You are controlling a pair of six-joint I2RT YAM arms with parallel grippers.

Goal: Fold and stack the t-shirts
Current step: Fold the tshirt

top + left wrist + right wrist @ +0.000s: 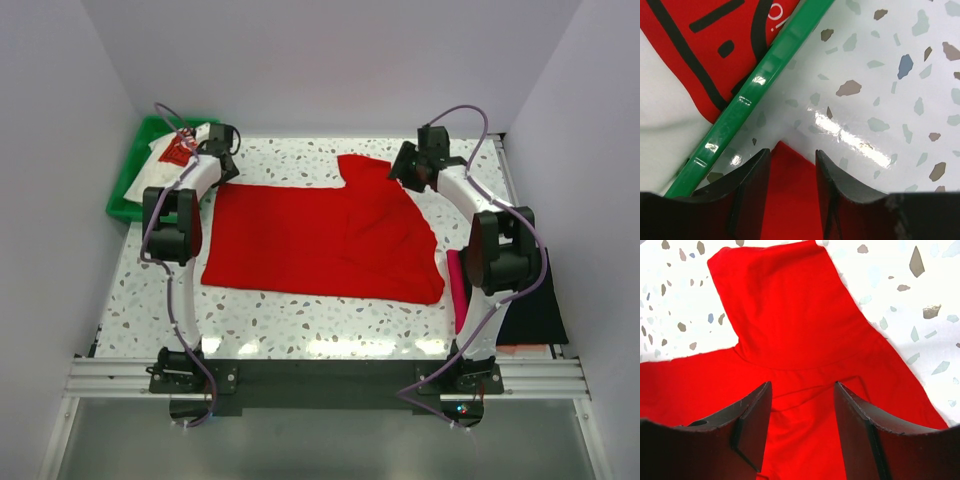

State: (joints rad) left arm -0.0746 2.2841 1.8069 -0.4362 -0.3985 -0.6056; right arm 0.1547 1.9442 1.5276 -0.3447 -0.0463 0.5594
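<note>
A plain bright red t-shirt [320, 240] lies spread flat on the speckled table, one sleeve pointing to the back. My left gripper [226, 165] is at its back left corner. In the left wrist view the gripper [792, 152] is open, with that red corner [790, 190] lying between the jaws. My right gripper [402, 168] is open just above the shirt near the back sleeve [790, 315]; in the right wrist view the gripper [802, 385] straddles red cloth. A white t-shirt with a red print [165, 165] lies in the tray and also shows in the left wrist view [660, 100].
The green plastic tray [130, 180] stands at the back left; its rim [755, 90] runs close beside my left fingers. A folded magenta shirt [458, 285] and a folded black one [535, 310] lie at the right, partly behind the right arm. Walls enclose the table.
</note>
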